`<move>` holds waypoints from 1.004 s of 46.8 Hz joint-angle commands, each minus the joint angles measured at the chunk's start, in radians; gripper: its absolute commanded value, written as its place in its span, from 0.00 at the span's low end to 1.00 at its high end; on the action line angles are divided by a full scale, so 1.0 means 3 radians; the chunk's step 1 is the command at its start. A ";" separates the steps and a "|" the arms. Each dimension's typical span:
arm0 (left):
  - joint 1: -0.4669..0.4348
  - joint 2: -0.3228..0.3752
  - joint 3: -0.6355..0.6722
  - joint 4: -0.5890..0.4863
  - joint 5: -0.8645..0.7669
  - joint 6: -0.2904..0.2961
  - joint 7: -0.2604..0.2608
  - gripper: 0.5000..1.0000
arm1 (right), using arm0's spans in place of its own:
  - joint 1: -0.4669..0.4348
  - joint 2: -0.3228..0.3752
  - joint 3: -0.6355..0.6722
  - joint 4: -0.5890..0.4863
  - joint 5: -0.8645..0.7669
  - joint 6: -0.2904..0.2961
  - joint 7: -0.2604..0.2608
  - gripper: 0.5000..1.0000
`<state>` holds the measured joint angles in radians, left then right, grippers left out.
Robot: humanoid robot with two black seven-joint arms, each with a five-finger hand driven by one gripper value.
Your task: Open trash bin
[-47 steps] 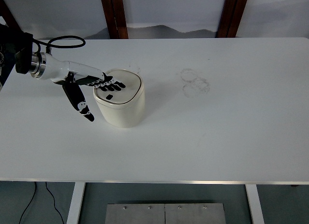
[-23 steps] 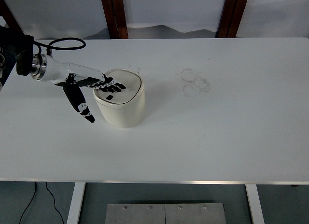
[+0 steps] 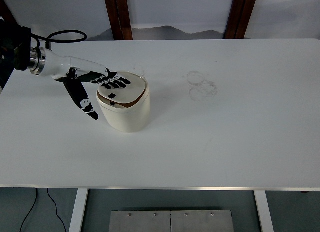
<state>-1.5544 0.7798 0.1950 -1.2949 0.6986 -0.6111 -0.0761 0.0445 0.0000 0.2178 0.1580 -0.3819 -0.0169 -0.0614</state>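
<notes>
One left hand (image 3: 102, 81) flat, fingers spread, grasping nothing | trash bin (image 3: 125, 108) lid (image 3: 121, 90) now tilted ajar, previously level

Premises: test lab or workshop. Evidence: plain white rectangular table (image 3: 240, 142) bearing faint scuff rings (image 3: 201, 85) toward 1 o'clock, dark wooden posts (image 3: 118, 14) at 12 o'clock, bare pale wall behind

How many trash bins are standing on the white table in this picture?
1. The trash bin stands on the left half of the white table, with the left hand resting flat on its lid. Nothing appears to hide another.
</notes>
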 commanded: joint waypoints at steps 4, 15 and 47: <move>-0.0044 0.0003 -0.0006 0.0016 -0.0058 0.0001 -0.0002 1.00 | 0.0000 0.0000 0.0000 0.0000 0.0000 0.0000 0.0000 0.99; -0.0096 0.0003 -0.0062 0.0200 -0.0344 0.0001 -0.0002 1.00 | 0.0000 0.0000 0.0000 0.0000 0.0000 0.0000 0.0000 0.99; 0.0093 0.0003 -0.0164 0.0957 -0.1980 0.0001 -0.0007 1.00 | 0.0000 0.0000 0.0000 0.0000 0.0000 0.0000 0.0000 0.99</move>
<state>-1.5412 0.7808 0.1486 -1.0304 0.1618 -0.6108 -0.0784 0.0445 0.0000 0.2179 0.1580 -0.3819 -0.0169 -0.0612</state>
